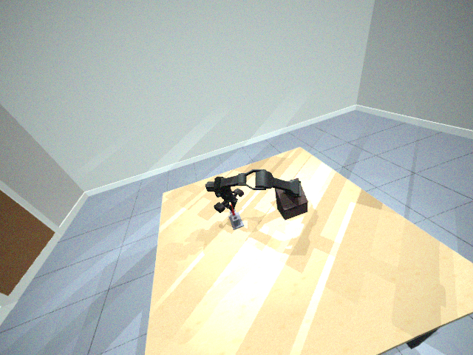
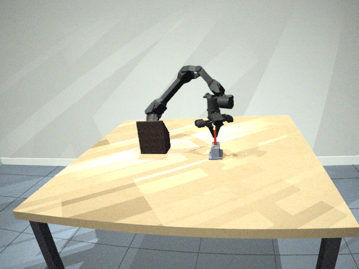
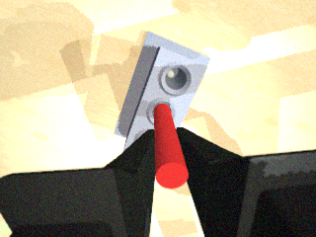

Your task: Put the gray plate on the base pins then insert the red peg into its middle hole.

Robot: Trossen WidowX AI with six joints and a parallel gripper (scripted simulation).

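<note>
Exterior view: looking across the tabletop (image 1: 344, 282) (image 2: 179, 202) (image 3: 286, 30), with a broad stretch of wood between the base (image 1: 239, 227) (image 2: 215, 158) (image 3: 132, 109) and the near edge. Also set well in from the right-hand edge. To the left, well apart from the base, a dark mounting box (image 1: 292, 210) (image 2: 153, 137) under the arm (image 1: 263, 179) (image 2: 174, 88), with open space beneath the raised links. In the top view, much nearer to the left edge of the tabletop than to the right-hand corner.

Narrow at the fingers, with the red peg (image 1: 233, 210) (image 2: 215, 138) (image 3: 171, 153) clamped in the gripper (image 1: 232, 208) (image 2: 215, 134) (image 3: 165, 134). Close to upright in the exterior view, with the peg's lower end at the middle hole of the gray plate (image 1: 235, 217) (image 2: 215, 145) (image 3: 192, 99). Impossible to tell how deep, if inserted at all. Atop the base, apparently flat, with one pin (image 3: 170, 74) visible inside the far end hole in the wrist view. Mostly hidden behind the fingers there: the plate's near end and its other end hole. Too small in the top view to make out the fit between plate and base
</note>
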